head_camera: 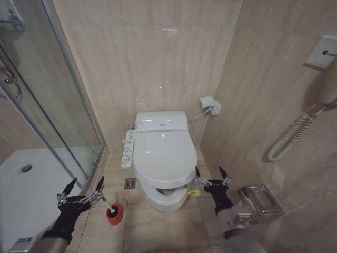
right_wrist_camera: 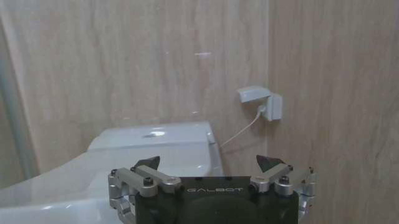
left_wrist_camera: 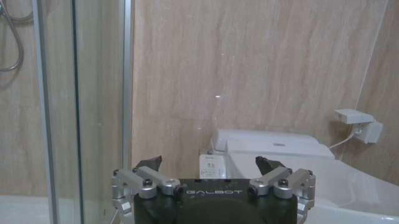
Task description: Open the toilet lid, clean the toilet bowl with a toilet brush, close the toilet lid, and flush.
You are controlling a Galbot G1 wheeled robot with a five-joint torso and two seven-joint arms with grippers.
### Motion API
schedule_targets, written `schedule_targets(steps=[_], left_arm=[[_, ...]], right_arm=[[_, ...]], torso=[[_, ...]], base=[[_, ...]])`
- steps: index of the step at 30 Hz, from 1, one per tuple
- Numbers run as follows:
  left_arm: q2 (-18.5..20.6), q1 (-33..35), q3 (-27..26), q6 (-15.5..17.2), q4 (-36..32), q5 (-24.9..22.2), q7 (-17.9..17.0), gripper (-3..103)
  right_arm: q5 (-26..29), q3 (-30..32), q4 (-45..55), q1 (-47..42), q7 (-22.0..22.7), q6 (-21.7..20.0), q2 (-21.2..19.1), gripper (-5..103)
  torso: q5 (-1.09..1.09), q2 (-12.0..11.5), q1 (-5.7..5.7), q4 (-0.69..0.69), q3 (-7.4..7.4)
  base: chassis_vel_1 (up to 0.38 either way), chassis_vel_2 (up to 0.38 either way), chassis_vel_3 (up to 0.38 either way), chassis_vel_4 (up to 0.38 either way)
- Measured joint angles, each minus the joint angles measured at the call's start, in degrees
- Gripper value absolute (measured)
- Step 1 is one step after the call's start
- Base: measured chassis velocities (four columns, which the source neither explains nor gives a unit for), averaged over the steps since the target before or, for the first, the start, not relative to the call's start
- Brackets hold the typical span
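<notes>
The toilet lid [head_camera: 164,154] lies closed over the toilet bowl [head_camera: 167,200], with a yellow-green strap [head_camera: 194,192] low by the bowl's front right side. The toilet brush's white handle [head_camera: 107,204] sticks out of a red holder cup [head_camera: 114,214] on the floor left of the bowl; its head is hidden inside the cup. My left gripper [head_camera: 87,182] hangs open just left of and above the handle's top, holding nothing. My right gripper [head_camera: 209,171] is open beside the lid's front right edge, higher than the strap. The wrist views show the open left gripper [left_wrist_camera: 209,162] and right gripper [right_wrist_camera: 209,161] facing the lid [left_wrist_camera: 355,182] [right_wrist_camera: 81,182].
A glass shower door [head_camera: 63,116] and white shower tray [head_camera: 26,195] close off the left. A button panel [head_camera: 127,150] runs along the bowl's left side. A floor drain [head_camera: 129,183], a wall socket [head_camera: 210,105], a metal paper holder [head_camera: 260,202] and a corded handset [head_camera: 295,132] are around.
</notes>
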Motion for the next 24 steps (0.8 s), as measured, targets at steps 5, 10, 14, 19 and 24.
schedule_targets(steps=[5,10,14,19,24], left_arm=[[0.0,0.0,0.0,0.0,0.0,0.0,0.0,98],[0.0,0.0,0.0,0.0,0.0,0.0,0.0,98],[0.0,0.0,0.0,0.0,0.0,0.0,0.0,98],[0.0,0.0,0.0,0.0,0.0,0.0,0.0,98],[0.0,0.0,0.0,0.0,0.0,0.0,0.0,98]], right_arm=[[-2.4,2.3,-0.6,-2.2,-5.4,2.9,1.8,100],[-2.9,6.6,-0.8,-4.0,-13.5,4.7,4.0,100],[-3.0,8.9,-0.9,-5.5,-18.7,5.6,6.6,100],[-3.6,10.0,-0.9,-8.2,-22.2,7.0,9.6,100],[-6.1,9.0,-0.9,-9.9,-19.7,9.1,11.3,100]], torso=[[0.0,0.0,0.0,0.0,0.0],[0.0,0.0,0.0,0.0,0.0],[0.01,0.0,0.0,-0.01,0.0],[0.0,0.0,0.0,-0.01,0.0],[0.0,0.0,0.0,0.0,0.0]], base=[[0.0,0.0,0.0,0.0],[0.0,0.0,0.0,0.0],[0.0,0.0,0.0,0.0],[0.0,0.0,0.0,0.0],[0.0,0.0,0.0,0.0]])
